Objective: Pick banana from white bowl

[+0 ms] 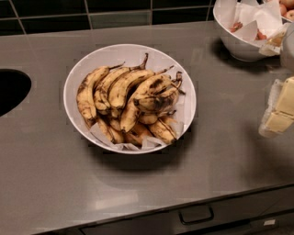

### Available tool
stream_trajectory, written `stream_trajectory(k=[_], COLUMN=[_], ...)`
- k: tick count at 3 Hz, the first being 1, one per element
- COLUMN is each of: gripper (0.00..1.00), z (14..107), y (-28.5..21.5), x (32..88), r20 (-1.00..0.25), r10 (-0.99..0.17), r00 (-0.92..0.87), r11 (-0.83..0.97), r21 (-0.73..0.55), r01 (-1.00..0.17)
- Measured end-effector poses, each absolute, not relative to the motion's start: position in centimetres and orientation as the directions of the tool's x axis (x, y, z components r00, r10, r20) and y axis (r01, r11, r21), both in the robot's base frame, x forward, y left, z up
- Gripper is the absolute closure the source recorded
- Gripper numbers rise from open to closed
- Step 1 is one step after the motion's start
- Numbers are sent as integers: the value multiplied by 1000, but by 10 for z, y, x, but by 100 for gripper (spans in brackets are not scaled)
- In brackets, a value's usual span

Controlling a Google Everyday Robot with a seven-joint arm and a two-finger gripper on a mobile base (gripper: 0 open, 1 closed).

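The wide, shallow white bowl [76,73] sits in the middle of the grey counter, lined with crumpled white paper. It holds several ripe, brown-spotted bananas [128,98] piled together, stems pointing up and to the right. My gripper [280,109] shows as pale yellowish parts at the right edge of the view, above the counter. It is well to the right of the bowl, apart from it and from the bananas. It holds nothing that I can see.
A deeper white bowl [239,43] with paper and reddish fruit stands at the back right. A dark round opening [11,89] is cut into the counter at the left. A black tiled wall [92,11] runs behind. A drawer handle [196,215] is below the front edge.
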State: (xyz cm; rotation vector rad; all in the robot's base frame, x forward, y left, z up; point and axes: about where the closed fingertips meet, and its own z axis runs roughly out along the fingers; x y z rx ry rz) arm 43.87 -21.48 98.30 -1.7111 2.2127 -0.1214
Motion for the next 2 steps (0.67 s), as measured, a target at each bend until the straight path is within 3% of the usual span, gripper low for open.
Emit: stream_trajectory(k=[2], gripper=[0], z=[989], y=[-205], x=[443], r20=[-208], r10=[-960], r00=[-186], r11=[243], r21=[-296], r01=[-924])
